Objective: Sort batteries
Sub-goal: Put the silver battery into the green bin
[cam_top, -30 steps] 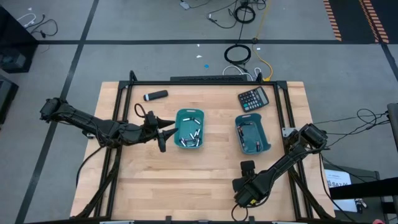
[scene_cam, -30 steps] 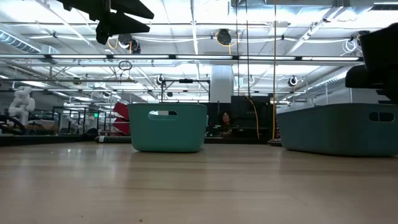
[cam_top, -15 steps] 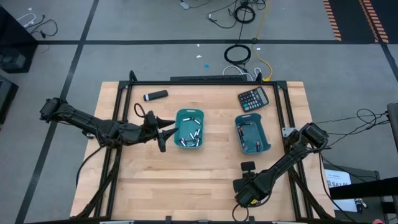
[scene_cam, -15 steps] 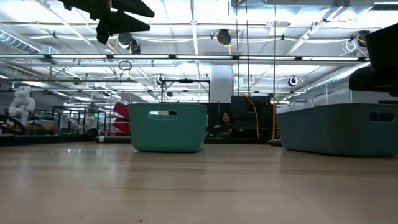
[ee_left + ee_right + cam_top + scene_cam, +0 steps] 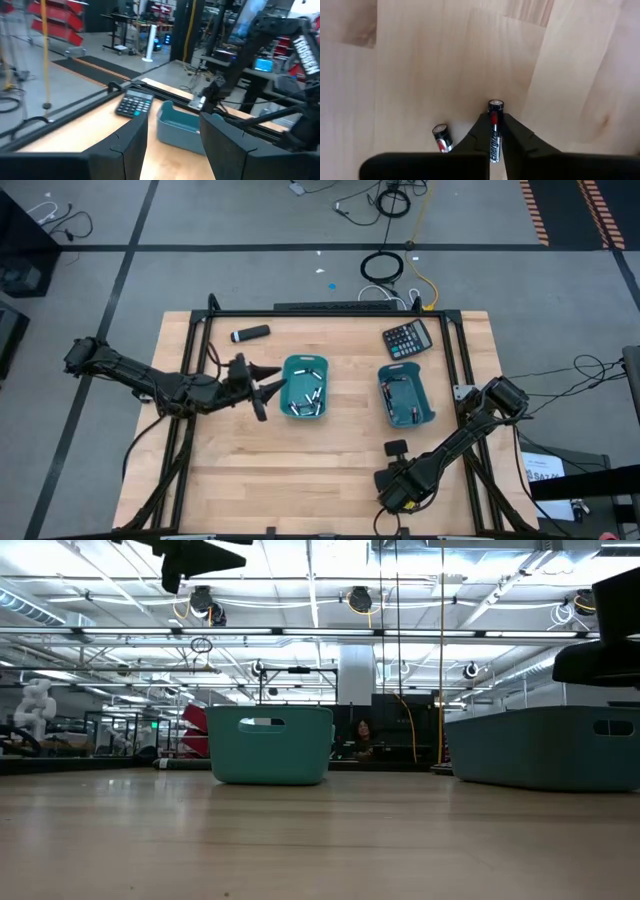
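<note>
Battery [image 5: 494,131] sits clamped end-up in the R gripper [image 5: 492,137] jaws, near the bench [image 5: 330,470] front, ready for you to carry to a bin [image 5: 406,397]. A second cell [image 5: 441,137] lies just beside it. L gripper [image 5: 262,387] hovers by the other bin [image 5: 305,387], jaws open, empty. Calculator [image 5: 408,338] and black cylinder [image 5: 250,333] lie at the back, clear of your path.

Pale, matt wood planks with visible grain form the table [image 5: 420,60]; a battery [image 5: 493,131] shows a glossy wrapper and bright metal cap, beside smooth teal plastic bins [image 5: 304,387] and matt black jaws
</note>
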Available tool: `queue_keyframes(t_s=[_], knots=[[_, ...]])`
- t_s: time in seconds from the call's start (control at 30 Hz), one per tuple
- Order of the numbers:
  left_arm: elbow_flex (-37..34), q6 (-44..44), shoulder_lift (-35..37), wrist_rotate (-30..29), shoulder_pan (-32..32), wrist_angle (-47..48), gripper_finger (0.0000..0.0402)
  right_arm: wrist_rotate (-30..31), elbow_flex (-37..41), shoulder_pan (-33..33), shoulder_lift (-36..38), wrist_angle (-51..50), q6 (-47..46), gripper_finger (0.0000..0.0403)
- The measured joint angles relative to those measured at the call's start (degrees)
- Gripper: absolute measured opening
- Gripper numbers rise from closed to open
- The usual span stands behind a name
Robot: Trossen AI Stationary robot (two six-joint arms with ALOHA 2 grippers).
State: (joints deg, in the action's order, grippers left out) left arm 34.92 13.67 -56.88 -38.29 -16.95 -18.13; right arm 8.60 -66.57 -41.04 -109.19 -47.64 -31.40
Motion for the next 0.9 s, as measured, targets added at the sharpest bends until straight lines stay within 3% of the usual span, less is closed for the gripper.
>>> queue_keyframes(t_s=[0.27, 0.47, 0.9], knots=[[0.00, -2.50, 0.00, -4.57, 0.09, -1.21, 0.0187, 6.55, 0.08, 0.16, 0.27, 3.37, 3.67, 0.0004], [0.00, -2.49, 0.00, -5.54, 0.09, -1.81, 0.0187, 15.74, 0.13, 1.06, 1.40, 7.32, 7.26, 0.0002], [0.00, -2.14, 0.00, -6.01, 0.09, -5.55, 0.0187, 21.84, 3.07, 6.56, 1.75, 21.74, 21.01, 0.0002]])
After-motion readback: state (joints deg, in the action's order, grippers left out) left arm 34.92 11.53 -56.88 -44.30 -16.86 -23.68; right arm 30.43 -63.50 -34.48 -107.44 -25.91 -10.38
